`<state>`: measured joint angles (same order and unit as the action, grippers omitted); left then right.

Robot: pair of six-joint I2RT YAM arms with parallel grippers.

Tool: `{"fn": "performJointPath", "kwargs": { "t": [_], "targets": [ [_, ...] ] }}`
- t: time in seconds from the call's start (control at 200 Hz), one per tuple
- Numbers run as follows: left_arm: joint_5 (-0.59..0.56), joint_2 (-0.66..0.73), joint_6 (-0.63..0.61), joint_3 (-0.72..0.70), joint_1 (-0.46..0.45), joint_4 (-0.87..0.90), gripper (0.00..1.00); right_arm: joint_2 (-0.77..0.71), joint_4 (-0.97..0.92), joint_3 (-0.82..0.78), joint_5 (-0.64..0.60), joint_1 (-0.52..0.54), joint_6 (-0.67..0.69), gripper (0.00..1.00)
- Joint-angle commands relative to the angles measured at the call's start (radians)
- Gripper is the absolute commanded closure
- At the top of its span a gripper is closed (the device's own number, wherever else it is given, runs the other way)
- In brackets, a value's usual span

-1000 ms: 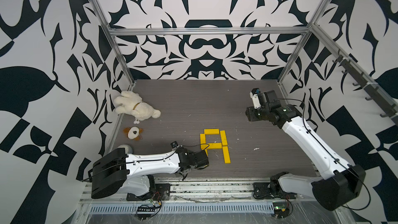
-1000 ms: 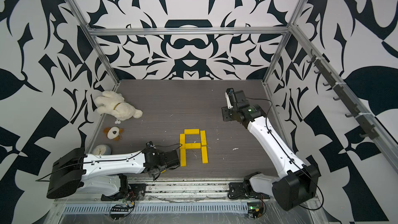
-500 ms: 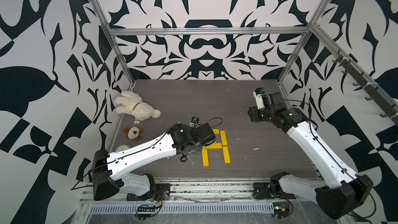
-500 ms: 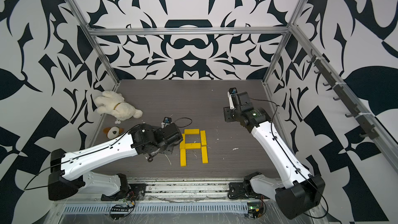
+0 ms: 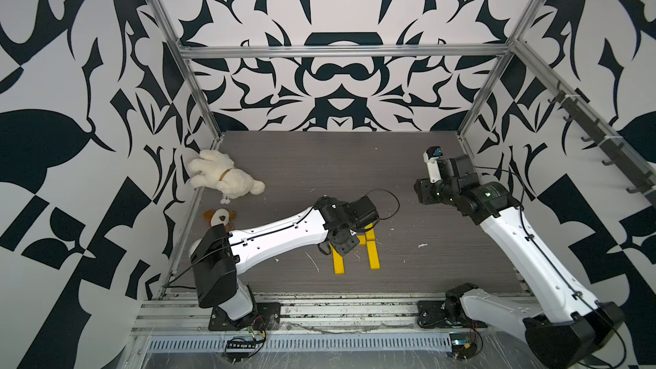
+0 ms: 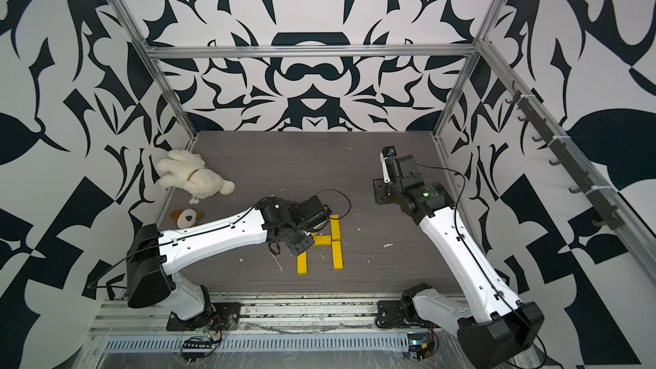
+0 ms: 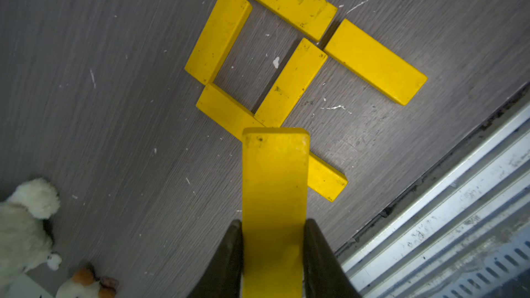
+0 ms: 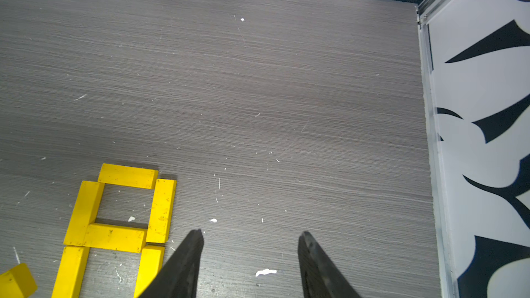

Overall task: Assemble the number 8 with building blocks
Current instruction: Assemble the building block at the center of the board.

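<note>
The left gripper [image 7: 274, 225] had its jaws pressed against the two long edges of one yellow bar [image 7: 274, 184]. They pinched it near one end, so the rest stuck out ahead of them. In the left wrist view the bar's free end overlapped the spot where the middle bar met the side bars of the number 8 [image 8: 114, 237]. That figure lay flat on the grey surface [image 8: 286, 96] as six building blocks [image 7: 289, 84]: a closed square loop, then two parallel legs open at their ends. The right gripper [image 8: 249, 236] had its jaws spread and empty over bare surface, with the figure off to one side and none of its bars between them.
</note>
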<state>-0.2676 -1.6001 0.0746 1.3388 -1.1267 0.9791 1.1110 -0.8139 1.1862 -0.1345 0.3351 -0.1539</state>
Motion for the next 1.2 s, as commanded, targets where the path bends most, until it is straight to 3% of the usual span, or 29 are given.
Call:
{"fn": "performJointPath", "kwargs": {
  "t": [0.0,0.205,0.42,0.73,0.97,1.195],
  "targets": [
    [0.101,0.065,-0.202,-0.075,0.010,-0.127,0.83,-0.022,-0.014,0.021,-0.046,-0.002,0.008,0.44],
    [0.123,0.116,-0.271,-0.131,0.015,-0.211,0.84,0.016,-0.031,0.026,-0.081,-0.003,-0.004,0.45],
    [0.276,0.023,-0.279,-0.086,0.015,-0.225,0.84,0.047,-0.015,0.034,-0.079,-0.004,-0.030,0.45],
    [0.330,-0.093,-0.288,-0.092,0.009,-0.228,0.84,0.065,-0.014,0.016,-0.115,-0.003,-0.023,0.45],
    [0.245,-0.155,-0.226,-0.097,-0.050,-0.244,0.85,0.091,-0.015,0.000,-0.125,-0.004,-0.016,0.45],
    [0.206,-0.101,-0.213,-0.231,-0.067,-0.389,0.87,0.129,0.010,0.029,-0.099,-0.004,-0.053,0.46]
  ]
}}
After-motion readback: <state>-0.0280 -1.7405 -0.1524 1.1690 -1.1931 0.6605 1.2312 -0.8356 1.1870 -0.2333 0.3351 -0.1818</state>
